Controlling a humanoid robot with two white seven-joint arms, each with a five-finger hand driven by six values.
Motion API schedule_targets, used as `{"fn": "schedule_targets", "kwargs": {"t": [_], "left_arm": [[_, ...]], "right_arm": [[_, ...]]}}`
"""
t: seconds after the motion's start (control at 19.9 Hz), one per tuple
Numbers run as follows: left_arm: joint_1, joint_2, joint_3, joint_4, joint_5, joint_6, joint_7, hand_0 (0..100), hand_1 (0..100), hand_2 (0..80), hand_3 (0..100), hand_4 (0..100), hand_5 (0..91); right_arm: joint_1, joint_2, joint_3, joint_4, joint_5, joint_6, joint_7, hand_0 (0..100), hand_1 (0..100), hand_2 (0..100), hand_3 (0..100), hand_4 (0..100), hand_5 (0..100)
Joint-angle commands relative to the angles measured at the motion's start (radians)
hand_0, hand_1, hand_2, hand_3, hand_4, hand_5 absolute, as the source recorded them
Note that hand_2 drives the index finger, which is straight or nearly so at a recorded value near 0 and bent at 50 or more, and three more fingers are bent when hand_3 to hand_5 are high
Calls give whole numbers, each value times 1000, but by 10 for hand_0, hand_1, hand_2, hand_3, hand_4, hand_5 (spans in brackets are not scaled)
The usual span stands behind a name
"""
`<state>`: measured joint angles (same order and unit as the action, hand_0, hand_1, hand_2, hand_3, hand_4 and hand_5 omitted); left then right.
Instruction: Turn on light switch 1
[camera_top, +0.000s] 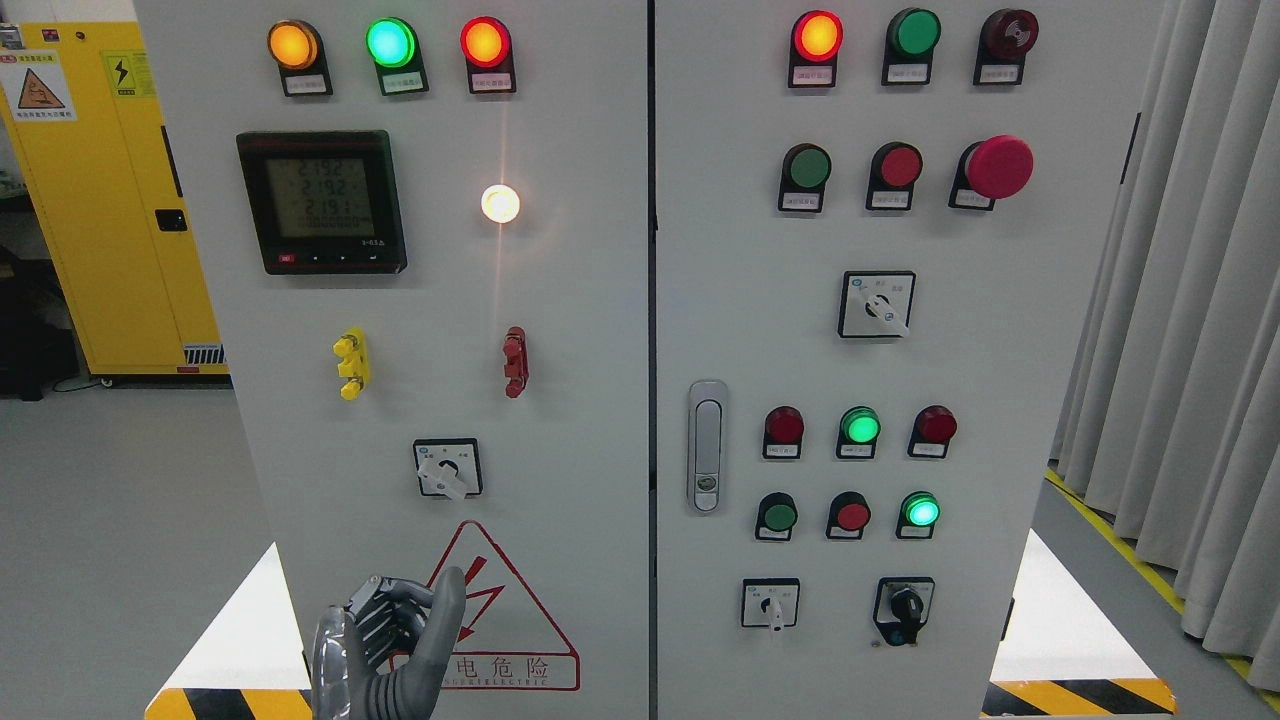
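Note:
A grey electrical cabinet fills the head view. On its left door a white rotary selector switch (448, 470) sits below a yellow terminal (351, 363) and a red terminal (515, 361); its knob points down and to the right. A white lamp (500, 204) above it is lit. My left hand (415, 605) comes up at the bottom left, in front of the red warning triangle (500, 620) and just below the selector switch, apart from it. One finger points up, the others are curled, and it holds nothing. My right hand is out of view.
The left door has a digital meter (322, 201) and three lit lamps along the top. The right door has a latch handle (706, 445), several push buttons, a red mushroom button (998, 166) and three more rotary switches (876, 305) (770, 603) (904, 608). A yellow cabinet (110, 200) stands left, curtains (1180, 300) right.

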<state>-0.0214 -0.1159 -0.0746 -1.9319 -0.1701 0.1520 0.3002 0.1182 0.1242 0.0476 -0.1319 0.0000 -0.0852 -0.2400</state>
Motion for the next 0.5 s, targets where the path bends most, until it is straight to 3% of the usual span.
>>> {"fn": "schedule_targets", "kwargs": {"t": [0.0,0.25,0.3,0.35,0.45], "left_arm": [[234,57,71,45,40,-98,-47,27,432,584,849,932,820],[320,91,151,307,144,-259,-139,0,422,543,809,867,668],[330,96,165,374,153,-297,-163,0,416,493,718,785,549],[334,99,177,446,153,-339,-183,0,413,469,672,748,496],[347,105,191,589,153,-414,-204,0,412,456,657,726,473]], "right_arm": [[0,0,0,0,-29,1,1,0,500,40,0,0,0],[0,0,0,0,-29,1,1,0,500,40,0,0,0],[0,0,0,0,-29,1,1,0,500,40,0,0,0],[0,0,0,0,-29,1,1,0,500,40,0,0,0],[0,0,0,0,-29,1,1,0,500,40,0,0,0]]}}
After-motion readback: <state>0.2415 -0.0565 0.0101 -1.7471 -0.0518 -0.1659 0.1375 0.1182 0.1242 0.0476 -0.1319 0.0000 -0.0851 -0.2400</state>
